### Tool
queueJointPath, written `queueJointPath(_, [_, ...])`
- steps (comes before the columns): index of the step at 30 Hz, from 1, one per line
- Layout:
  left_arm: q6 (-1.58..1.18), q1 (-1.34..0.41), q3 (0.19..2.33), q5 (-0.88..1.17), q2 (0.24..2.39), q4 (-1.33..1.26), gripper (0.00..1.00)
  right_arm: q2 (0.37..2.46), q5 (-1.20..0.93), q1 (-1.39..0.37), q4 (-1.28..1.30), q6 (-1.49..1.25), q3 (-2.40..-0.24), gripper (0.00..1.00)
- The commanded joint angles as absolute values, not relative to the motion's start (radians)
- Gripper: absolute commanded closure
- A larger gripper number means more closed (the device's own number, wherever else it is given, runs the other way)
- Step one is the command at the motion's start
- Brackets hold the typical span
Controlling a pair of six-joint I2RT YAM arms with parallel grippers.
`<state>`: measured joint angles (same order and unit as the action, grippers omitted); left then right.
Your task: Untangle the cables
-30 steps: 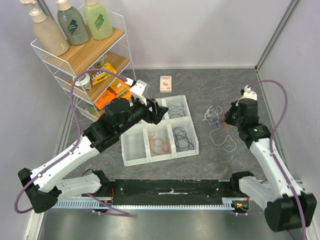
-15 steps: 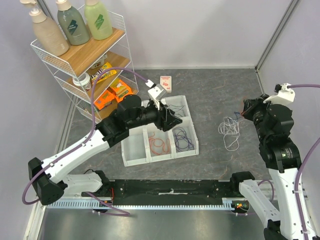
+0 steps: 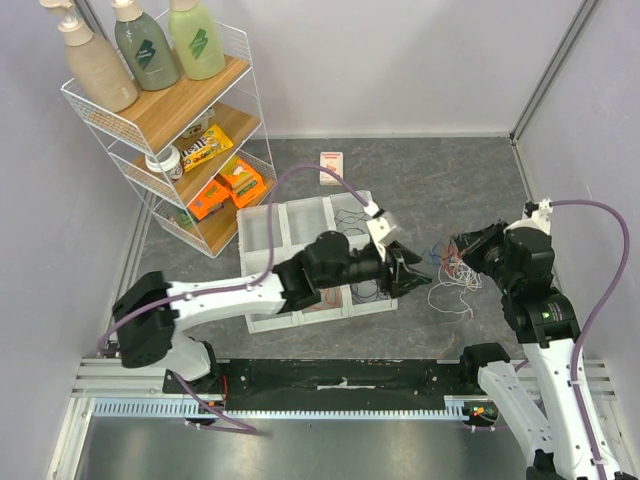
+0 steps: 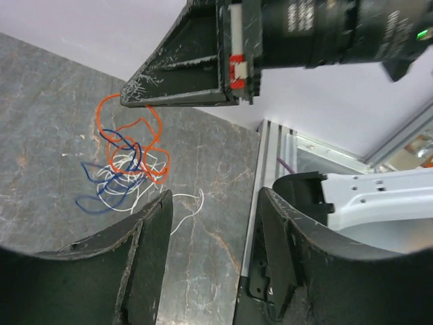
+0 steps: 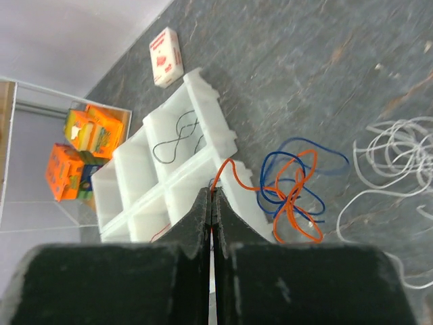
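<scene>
While right fingers (image 5: 193,223) pinch orange cable (image 5: 289,206), box (image 5: 166,57) print blurs.

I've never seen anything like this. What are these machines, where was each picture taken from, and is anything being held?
These are two robot arms bolted to a table, each ending in a two-finger claw called a gripper. The wide picture comes from a camera overhead. The other two come from a small camera on each wrist, so the black shapes at their lower edge are that arm's own fingers.

On the table are a white tray with compartments, a small box, a shelf rack and a tangle of thin cables. The right gripper is pinched shut on the orange cable, which is knotted with a blue cable; a white cable lies beside them. The left gripper is open and holds nothing.
</scene>
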<state>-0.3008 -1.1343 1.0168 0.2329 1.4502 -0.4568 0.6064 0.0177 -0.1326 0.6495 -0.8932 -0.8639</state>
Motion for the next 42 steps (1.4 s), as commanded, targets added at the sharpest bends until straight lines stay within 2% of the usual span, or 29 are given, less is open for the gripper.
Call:
queueJointPath(1, [-0.241,-1.163,1.051,0.104,1.581,-0.69,0.39,0.555,-0.052,-0.127,0.635,-1.04,-0.839,1.0])
queueJointPath(17, [-0.247,-1.18,1.161,0.044,1.779,-0.779,0.45,0.532,-0.11,-0.129,0.627,-1.075,-0.778,1.0])
queueJointPath(24, [-0.279,-1.18,1.18,0.098,1.816,-0.759,0.63,0.531,-0.113,-0.129,0.618,-1.103,-0.782,1.0])
queueJointPath(31, [-0.255,-1.18,1.206,0.156,1.818,-0.681,0.97,0.531,-0.098,-0.129,0.612,-1.095,-0.775,1.0])
queueJointPath(34, [-0.241,-1.181,1.181,0.149,1.789,-0.664,0.98,0.537,-0.092,-0.129,0.611,-1.036,-0.773,1.0])
queueJointPath(38, [-0.204,-1.18,1.143,0.156,1.744,-0.635,0.98,0.517,-0.098,-0.127,0.612,-0.915,-0.753,0.71])
queueJointPath(42, [-0.16,-1.181,1.146,0.187,1.727,-0.565,0.98,0.503,-0.196,-0.129,0.589,-0.864,-0.707,0.66])
